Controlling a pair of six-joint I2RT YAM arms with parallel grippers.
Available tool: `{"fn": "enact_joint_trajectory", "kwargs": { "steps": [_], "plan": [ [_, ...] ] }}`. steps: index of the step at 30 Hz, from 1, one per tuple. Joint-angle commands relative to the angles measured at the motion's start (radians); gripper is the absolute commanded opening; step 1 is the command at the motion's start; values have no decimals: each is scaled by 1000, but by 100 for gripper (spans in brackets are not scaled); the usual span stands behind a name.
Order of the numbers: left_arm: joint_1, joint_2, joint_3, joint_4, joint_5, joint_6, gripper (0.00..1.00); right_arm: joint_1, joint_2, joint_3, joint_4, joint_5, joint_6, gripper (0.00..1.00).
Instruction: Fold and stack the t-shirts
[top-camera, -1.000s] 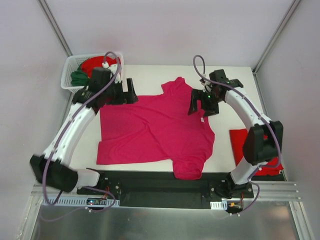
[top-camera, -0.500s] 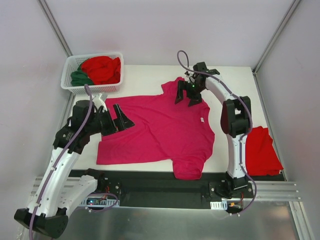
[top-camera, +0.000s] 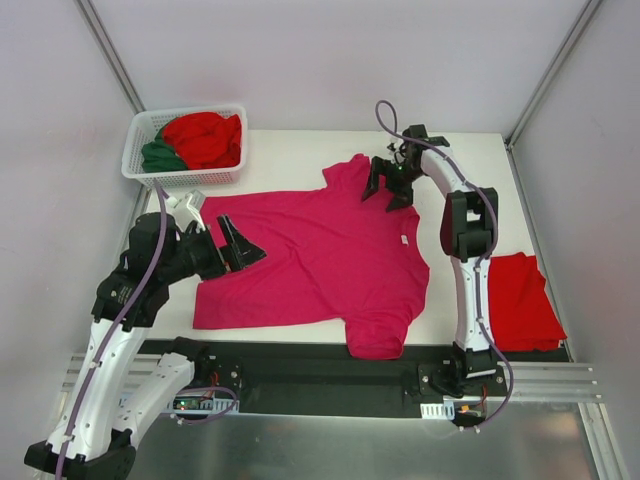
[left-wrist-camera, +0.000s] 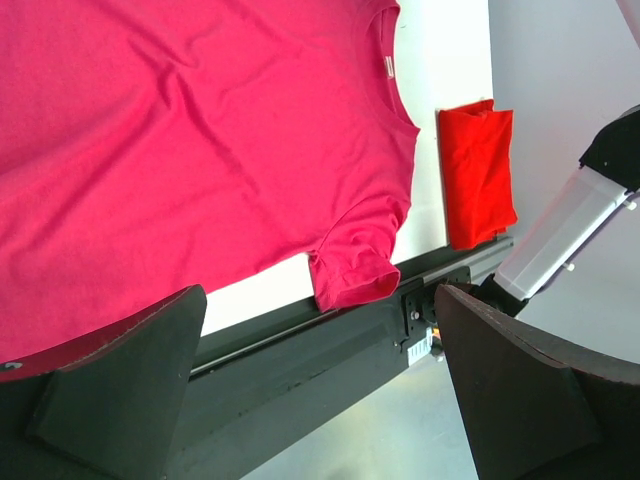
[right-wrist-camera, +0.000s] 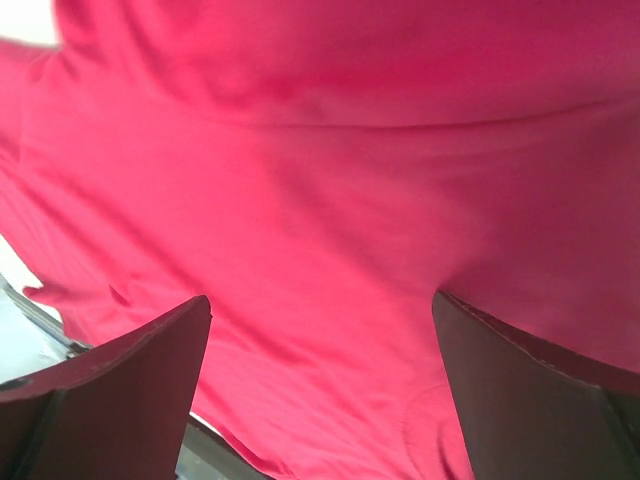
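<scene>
The magenta t-shirt (top-camera: 310, 260) is lying flat on the surface (top-camera: 300, 150), its long axis running sideways from the hem below the left claw (top-camera: 247, 247) to the collar beside the right claw (top-camera: 388, 193), which is hanging over the far sleeve. Both claws are standing wide apart, gripping nothing, and each is looking nearest to its own end. The cloth is appearing soft, matte and faintly rippled, and 1 folded red t-shirt (top-camera: 525, 300) is resting well behind the right claw, toward its base.

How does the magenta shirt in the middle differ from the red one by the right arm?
The magenta shirt lies spread open, sleeves out; the red shirt is folded into a compact rectangle. The magenta shirt covers far more table than the red shirt. Both lie flat on it.
</scene>
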Motion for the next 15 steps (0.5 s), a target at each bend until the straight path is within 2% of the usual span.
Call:
{"fn": "enact_joint_trajectory", "kwargs": {
  "steps": [1,5,15],
  "plan": [
    [-3,18,51,-15,22,7,99,-40,19,29,-34,-36,48,96],
    [-3,27,67,-16,18,8,99,-68,31,27,-24,-56,71,96],
    [-1,24,56,-19,15,-7,99,-155,35,39,-47,16,62,96]
  ]
}}
